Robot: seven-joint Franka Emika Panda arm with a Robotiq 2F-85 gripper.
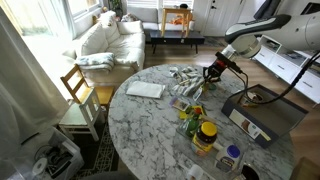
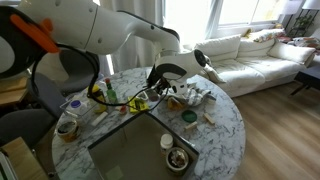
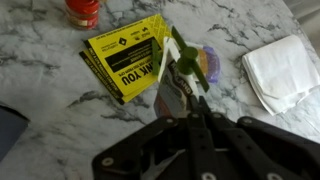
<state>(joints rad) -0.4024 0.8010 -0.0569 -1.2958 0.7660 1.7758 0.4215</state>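
I read the wrist view first. The black two-finger end effector (image 3: 190,100) is clamped fully together, and I judge that it pinches the near edge of one thin grey-and-white printed pouch. The pouch's long axis runs straight out from the fingertips, away from the wrist and tilted slightly left, so the free end points forward. Directly beneath the pouch lies one flat yellow printed packet with black lettering (image 3: 120,55), resting on the round grey-veined marble desk (image 3: 40,90). One folded white paper napkin (image 3: 275,70) lies on the right, apart from the packet. Beyond the packet stands one red-lidded jar (image 3: 85,10), cut off by the frame edge. In both exterior views the single arm holds the end effector (image 1: 214,72) (image 2: 158,88) low over the cluttered middle of the desk.
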